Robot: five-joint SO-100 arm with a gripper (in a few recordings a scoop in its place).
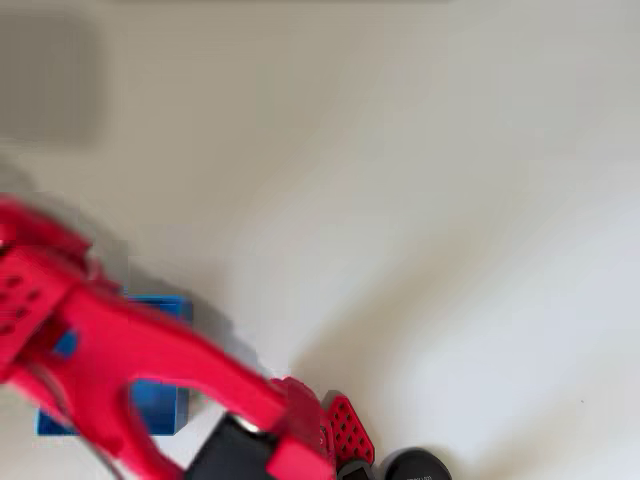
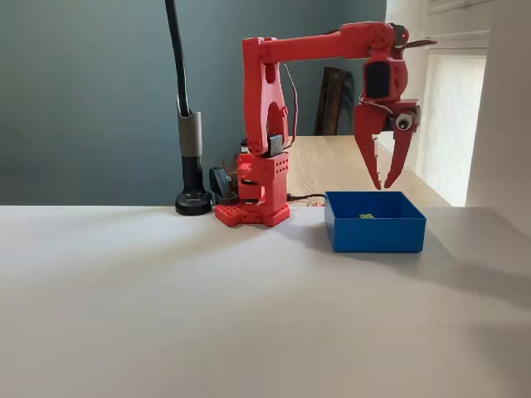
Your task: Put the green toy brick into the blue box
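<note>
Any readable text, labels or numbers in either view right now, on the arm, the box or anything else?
None can be read. The red arm and its gripper, the blue box, the green toy brick inside it and the black lamp stand show no legible markings in either view.

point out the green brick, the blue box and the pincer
green toy brick [image 2: 366, 216], fixed view, its top.
blue box [image 2: 377, 235], fixed view, front wall.
pincer [image 2: 387, 180], fixed view, midway between its open tips.
</note>
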